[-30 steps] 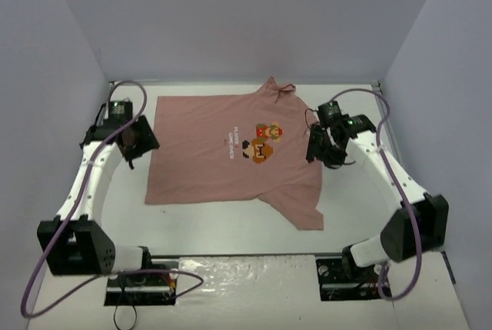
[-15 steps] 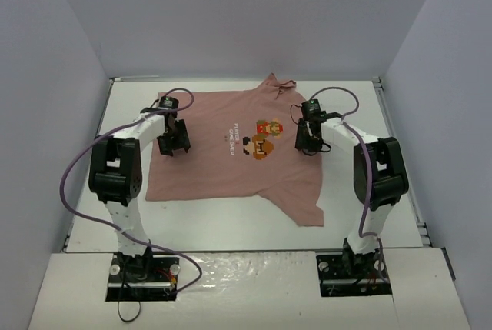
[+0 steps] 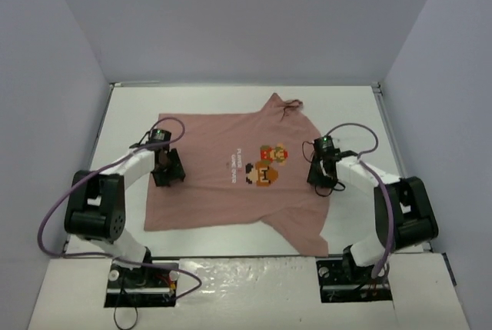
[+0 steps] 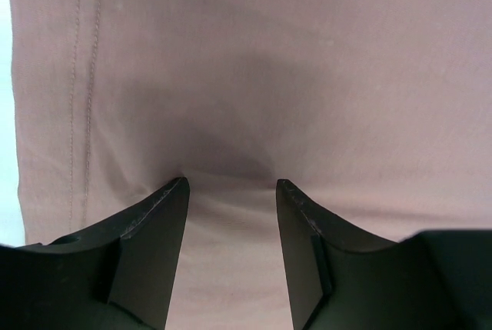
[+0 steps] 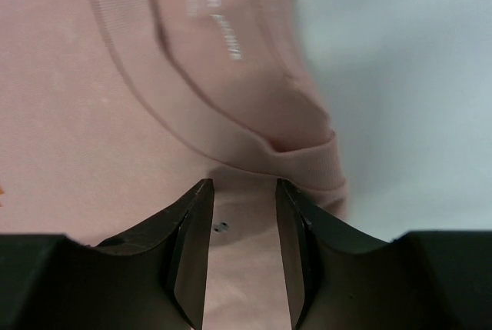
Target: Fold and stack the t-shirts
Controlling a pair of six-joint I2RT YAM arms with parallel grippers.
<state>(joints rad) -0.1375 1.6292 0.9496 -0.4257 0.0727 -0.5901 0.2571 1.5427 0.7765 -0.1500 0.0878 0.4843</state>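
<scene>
T-shirt (image 3: 215, 191) spread on table (image 3: 354, 107), left tool (image 4: 231, 185), right tool (image 5: 242, 184), jaws apart on it

Beyond my right gripper (image 5: 244, 191) jaws, the white lettering (image 5: 211, 38) inside the t-shirt (image 5: 77, 115) collar is a blur (I can't read a word). Under the left gripper (image 4: 231, 191) jaws the cloth lies in dark shadow, and both finger bases run off the bottom edge.
</scene>
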